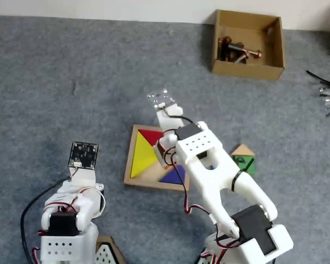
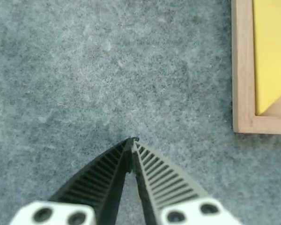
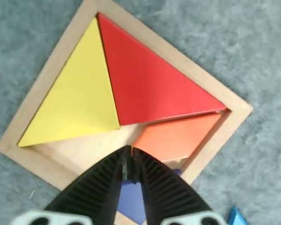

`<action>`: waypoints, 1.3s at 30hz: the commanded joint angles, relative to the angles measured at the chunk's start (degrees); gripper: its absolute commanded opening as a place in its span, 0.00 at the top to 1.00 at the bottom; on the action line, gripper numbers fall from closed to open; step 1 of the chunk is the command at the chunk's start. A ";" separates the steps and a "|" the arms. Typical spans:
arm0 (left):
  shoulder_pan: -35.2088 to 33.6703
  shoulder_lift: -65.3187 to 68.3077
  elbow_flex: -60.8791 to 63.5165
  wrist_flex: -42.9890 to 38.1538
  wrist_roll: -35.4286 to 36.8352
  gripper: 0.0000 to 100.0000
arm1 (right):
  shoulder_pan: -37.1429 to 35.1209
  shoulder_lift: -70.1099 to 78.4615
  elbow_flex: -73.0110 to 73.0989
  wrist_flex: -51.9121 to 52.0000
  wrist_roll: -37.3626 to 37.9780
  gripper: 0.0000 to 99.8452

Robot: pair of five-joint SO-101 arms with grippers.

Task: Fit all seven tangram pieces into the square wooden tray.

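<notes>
The square wooden tray (image 3: pixel 234 112) lies under my right arm (image 1: pixel 201 146). In it sit a yellow triangle (image 3: pixel 77 101), a red triangle (image 3: pixel 150 79), an orange piece (image 3: pixel 178 136) and a violet-blue piece (image 3: pixel 131 201). My right gripper (image 3: pixel 128 154) hovers shut over the tray's bare wood beside the orange piece, partly hiding the violet-blue piece. My left gripper (image 2: pixel 132 140) is shut above the grey carpet, left of the tray's corner (image 2: pixel 241 93). A green piece (image 1: pixel 245 164) and a tan triangle (image 1: pixel 242 150) lie right of the tray (image 1: pixel 133 165). A small blue piece (image 3: pixel 234 218) lies just outside the tray.
A cardboard box (image 1: pixel 247 44) with metal parts stands at the back right. Cables (image 1: pixel 324 91) lie at the right edge. A wooden object (image 1: pixel 109 247) sits beside the left arm's base (image 1: pixel 71 220). Open carpet stretches across the left and back.
</notes>
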 commanded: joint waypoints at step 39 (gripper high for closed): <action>0.66 -0.57 1.01 0.18 0.09 0.99 | 1.63 0.31 6.55 -10.86 1.05 0.86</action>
